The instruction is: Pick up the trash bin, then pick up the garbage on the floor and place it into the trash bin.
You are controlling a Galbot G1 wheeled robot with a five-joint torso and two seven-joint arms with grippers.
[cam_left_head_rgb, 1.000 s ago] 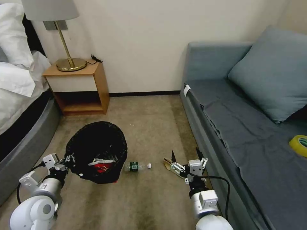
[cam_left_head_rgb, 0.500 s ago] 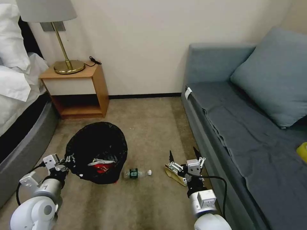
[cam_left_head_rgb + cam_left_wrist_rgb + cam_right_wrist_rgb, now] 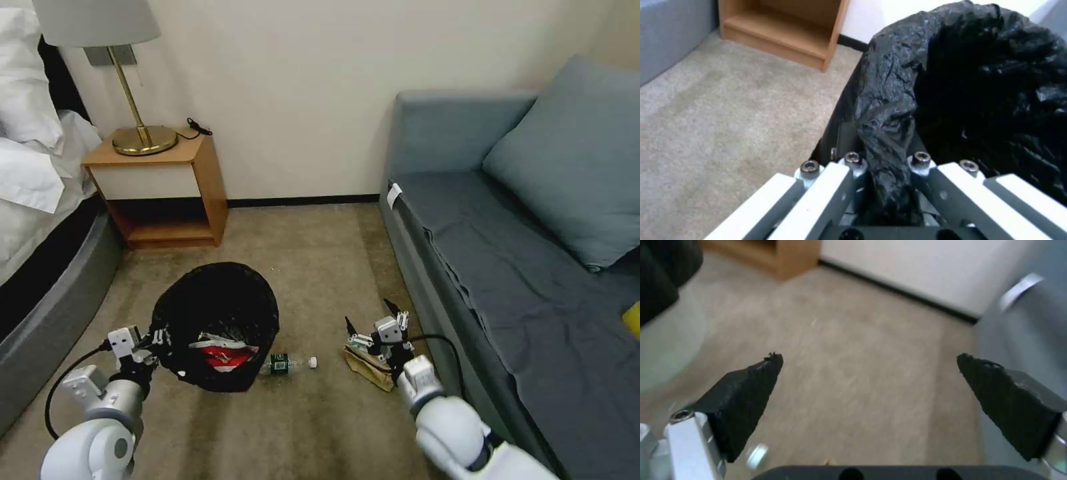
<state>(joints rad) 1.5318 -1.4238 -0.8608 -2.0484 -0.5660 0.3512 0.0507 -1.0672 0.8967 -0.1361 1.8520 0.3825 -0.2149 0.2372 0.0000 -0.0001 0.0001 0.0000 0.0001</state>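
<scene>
Left pincer (image 3: 155, 338) is clamping the trash bin (image 3: 217, 313) rim; red-and-white carton (image 3: 223, 355) is lying inside. Right pincer (image 3: 373, 319), fingers spread, is hovering over brown paper (image 3: 369, 367). Bottle (image 3: 288, 363) is lying on carpet (image 3: 307, 267) between bin and paper, nightstand (image 3: 163, 190) behind.

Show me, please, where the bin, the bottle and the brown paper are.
bin (image 3: 220, 293): head view, on the black bag's far inner wall.
bottle (image 3: 283, 363): head view, on its green label.
brown paper (image 3: 369, 369): head view, on its flat top, beside the right claw.
</scene>
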